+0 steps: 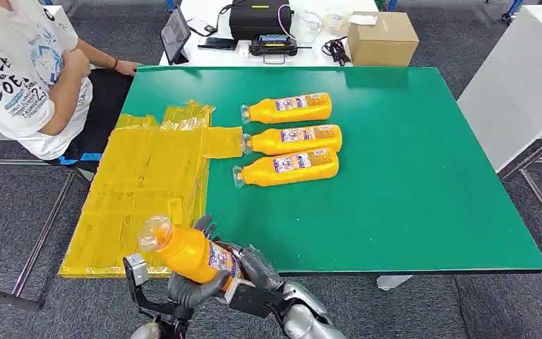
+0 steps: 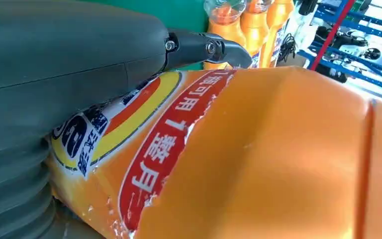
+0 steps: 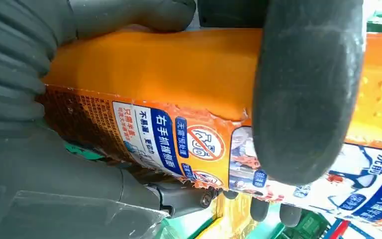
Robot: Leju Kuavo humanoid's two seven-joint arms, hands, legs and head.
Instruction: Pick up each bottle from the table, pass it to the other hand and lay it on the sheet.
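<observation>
An orange bottle [image 1: 192, 256] with a clear cap hangs just off the table's near edge, cap pointing up and to the left, beside the yellow sheet [image 1: 148, 176]. My left hand [image 1: 194, 288] cups it from below and my right hand [image 1: 255, 270] wraps its lower end. Up close, the left hand [image 2: 54, 64] lies against the bottle's label [image 2: 169, 149]. My right hand's thumb [image 3: 308, 89] crosses the bottle [image 3: 154, 69], with fingertips showing past its far side. Three more orange bottles [image 1: 287, 108] [image 1: 293, 139] [image 1: 287, 169] lie side by side on the green table [image 1: 423, 183].
A person [image 1: 25, 70] in a white shirt sits at the table's far left corner. Behind the green table a white desk carries a cardboard box [image 1: 382, 39], a tablet [image 1: 176, 32] and a black device [image 1: 257, 20]. A white cabinet [image 1: 522, 78] stands to the right.
</observation>
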